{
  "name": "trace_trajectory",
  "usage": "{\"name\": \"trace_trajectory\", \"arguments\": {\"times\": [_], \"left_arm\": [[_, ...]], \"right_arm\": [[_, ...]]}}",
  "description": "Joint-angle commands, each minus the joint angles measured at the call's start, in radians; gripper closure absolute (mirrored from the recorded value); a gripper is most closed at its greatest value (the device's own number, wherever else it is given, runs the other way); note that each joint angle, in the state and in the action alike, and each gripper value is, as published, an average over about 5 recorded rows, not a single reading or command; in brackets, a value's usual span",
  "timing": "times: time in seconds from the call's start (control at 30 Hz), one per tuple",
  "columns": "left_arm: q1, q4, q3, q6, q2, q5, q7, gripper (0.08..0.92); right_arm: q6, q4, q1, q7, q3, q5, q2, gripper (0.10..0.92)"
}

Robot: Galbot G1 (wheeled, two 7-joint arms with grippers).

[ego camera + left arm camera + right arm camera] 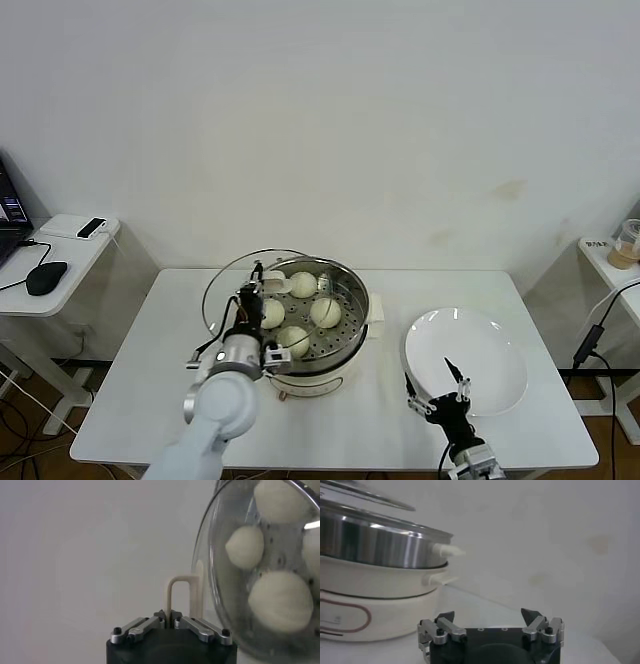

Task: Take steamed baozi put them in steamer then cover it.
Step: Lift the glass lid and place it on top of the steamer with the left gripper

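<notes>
The steamer [345, 345] stands mid-table with four baozi on its perforated tray: [303, 284], [326, 311], [292, 340], [271, 313]. My left gripper [252, 292] is shut on the cream bar handle [177, 592] of the glass cover [222, 290]. It holds the cover tilted over the pot's left rim. In the left wrist view the gripper [169, 614] pinches the handle, and baozi [280, 600] show through the glass [220, 595]. My right gripper [440, 385] is open and empty over the white plate's front-left edge. It also shows in the right wrist view [490, 614].
A flat white plate [490, 350] lies at the table's right. The right wrist view shows the steamer's steel wall [375, 540], cream base [380, 600] and the cover's rim [365, 492] above it. A side table with a mouse [46, 276] stands far left.
</notes>
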Motion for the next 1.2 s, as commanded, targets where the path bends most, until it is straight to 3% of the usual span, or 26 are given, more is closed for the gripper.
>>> {"name": "trace_trajectory", "arguments": {"times": [0.03,1.2], "left_arm": [[-0.060,0.047,0.075,0.006,-0.103,0.052,0.009,0.865],[0.005,0.097,0.078,-0.030,-0.168,0.154,0.000,0.865]], "right_arm": [[-0.001,-0.008,0.003,0.000,-0.011,-0.012,0.002,0.203],[0.003,-0.015,0.002,-0.003,-0.014,-0.010,0.001,0.203]]}}
